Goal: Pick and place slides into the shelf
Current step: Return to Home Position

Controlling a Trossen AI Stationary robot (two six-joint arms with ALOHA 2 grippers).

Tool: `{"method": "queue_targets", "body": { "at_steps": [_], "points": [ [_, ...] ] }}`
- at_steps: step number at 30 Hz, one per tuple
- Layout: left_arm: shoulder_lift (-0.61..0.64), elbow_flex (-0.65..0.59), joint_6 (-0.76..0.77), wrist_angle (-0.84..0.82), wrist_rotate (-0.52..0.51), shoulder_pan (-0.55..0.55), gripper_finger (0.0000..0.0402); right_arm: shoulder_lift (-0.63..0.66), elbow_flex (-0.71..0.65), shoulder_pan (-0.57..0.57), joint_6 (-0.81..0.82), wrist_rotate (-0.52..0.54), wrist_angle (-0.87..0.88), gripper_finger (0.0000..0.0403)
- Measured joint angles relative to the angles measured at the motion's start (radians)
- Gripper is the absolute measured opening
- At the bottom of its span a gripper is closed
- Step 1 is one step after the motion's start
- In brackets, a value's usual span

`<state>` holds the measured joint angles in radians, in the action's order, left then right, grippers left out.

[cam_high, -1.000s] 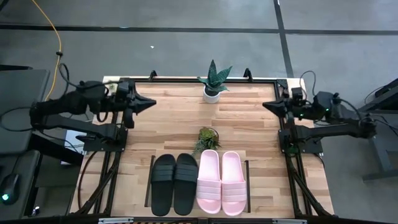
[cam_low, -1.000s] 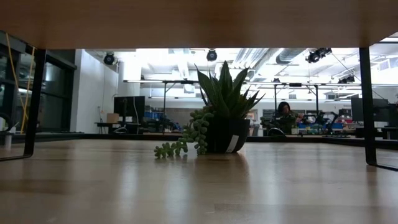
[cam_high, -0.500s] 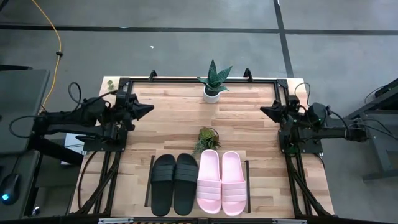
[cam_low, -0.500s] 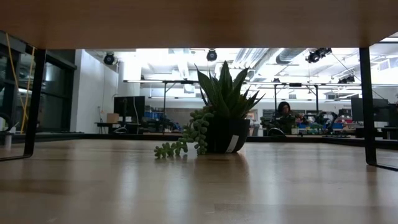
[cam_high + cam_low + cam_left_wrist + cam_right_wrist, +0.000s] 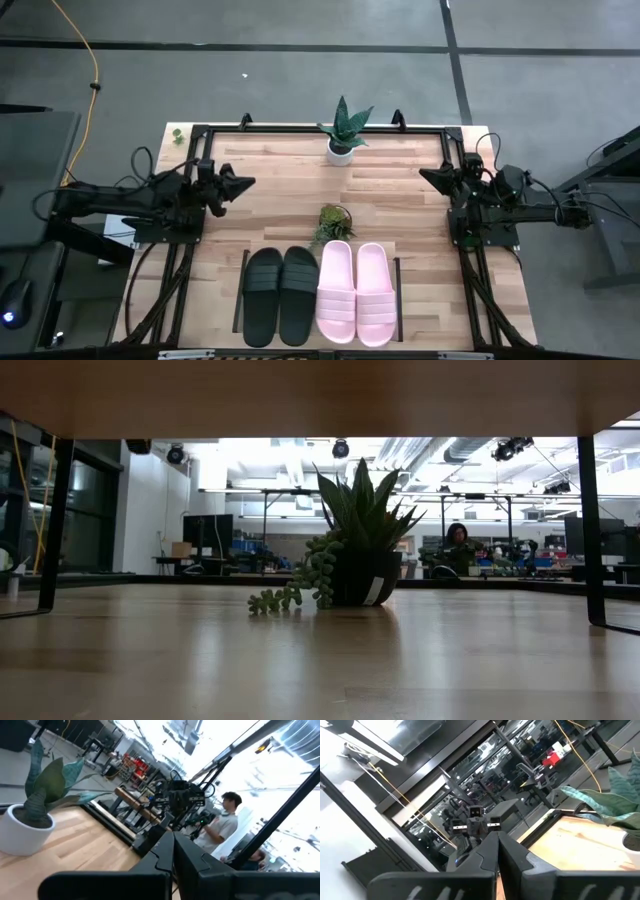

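Two black slides and two pink slides lie side by side, soles down, on the shelf at the table's near edge. In the low view the shelf's underside spans the top. My left gripper hangs shut and empty over the table's left edge, pointing toward the right. My right gripper hangs shut and empty over the right edge, pointing toward the left. Each wrist view shows its own fingers closed together, the left gripper and the right gripper.
A spiky plant in a white pot stands at the table's far edge. A small trailing plant in a dark pot stands just behind the slides. Bare wood lies between the two arms. A person stands in the room beyond the table.
My left gripper has sunk toward the table and rolled somewhat, still shut. My right gripper sank a little early on and has since kept still. The slides have not moved.
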<state>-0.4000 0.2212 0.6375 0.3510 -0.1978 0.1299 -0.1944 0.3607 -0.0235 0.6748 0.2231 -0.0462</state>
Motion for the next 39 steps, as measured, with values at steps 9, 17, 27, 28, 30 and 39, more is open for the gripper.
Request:
{"method": "queue_targets", "body": {
  "at_steps": [9, 17, 27, 28, 30, 39],
  "points": [
    [0.034, -0.100, 0.026, 0.125, 0.008, 0.000, 0.0000, 0.000, 0.000, 0.000, 0.051, -0.006, 0.004, 0.0000],
    [0.165, -0.129, 0.028, 0.017, 0.059, 0.000, 0.0000, 0.000, 0.000, 0.000, 0.081, -0.006, 0.004, 0.0000],
    [0.355, -0.130, 0.031, -0.241, 0.057, 0.000, 0.0000, 0.000, 0.000, 0.000, 0.088, 0.006, 0.004, 0.0000],
    [0.369, -0.130, 0.037, -0.256, 0.054, 0.000, 0.0000, 0.000, 0.000, 0.000, 0.090, 0.006, 0.004, 0.0000],
    [0.395, -0.130, 0.037, -0.272, 0.049, 0.000, 0.0000, -0.001, 0.000, 0.000, 0.097, 0.006, 0.004, 0.0000],
    [0.394, -0.130, 0.018, -0.299, -0.004, 0.000, 0.0000, -0.001, 0.000, 0.000, 0.113, 0.006, 0.004, 0.0000]
  ]
}}
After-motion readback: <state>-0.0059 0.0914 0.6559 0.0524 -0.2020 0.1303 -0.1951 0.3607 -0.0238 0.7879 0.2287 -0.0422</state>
